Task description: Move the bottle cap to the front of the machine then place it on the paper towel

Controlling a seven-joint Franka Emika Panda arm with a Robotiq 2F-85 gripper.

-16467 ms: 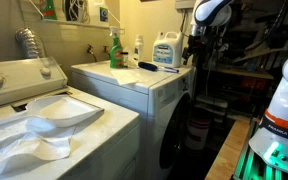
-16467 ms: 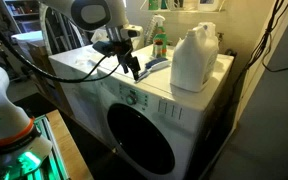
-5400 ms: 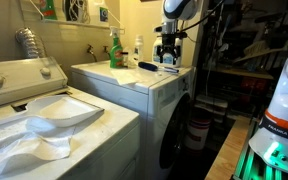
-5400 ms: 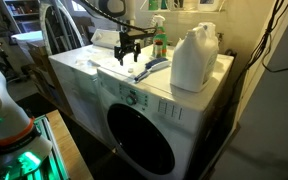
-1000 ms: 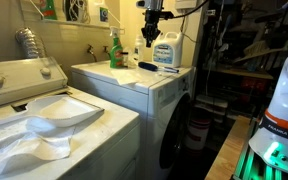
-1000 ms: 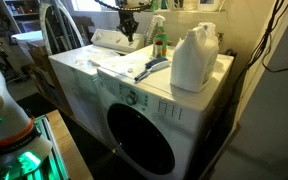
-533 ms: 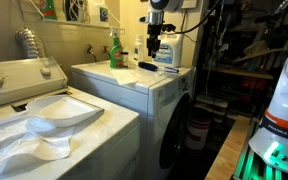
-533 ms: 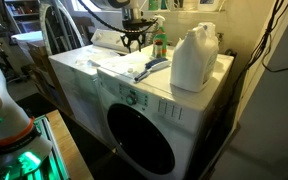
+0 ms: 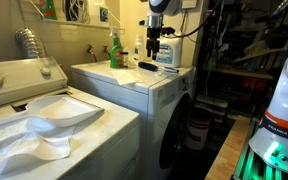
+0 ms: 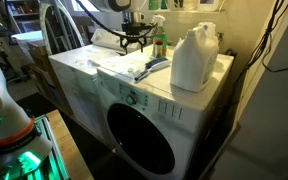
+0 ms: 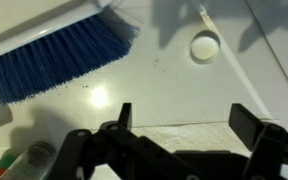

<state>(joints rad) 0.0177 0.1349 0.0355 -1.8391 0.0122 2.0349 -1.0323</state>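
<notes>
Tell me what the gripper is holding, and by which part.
Nothing. The gripper hangs open, jaws empty; the bottle cap lies free on the machine.

The arm [image 9: 157, 6] hangs vertically, gripper [image 11: 183, 122] pointing down, jaws spread wide.

In an exterior view we note the gripper [image 10: 132, 46] hanging above the machine [image 10: 84, 95], fingers spread, near a green bottle [image 10: 160, 42]; a white jug [image 10: 194, 58] stands on the top; the round door [image 10: 141, 142] is dark.
</notes>
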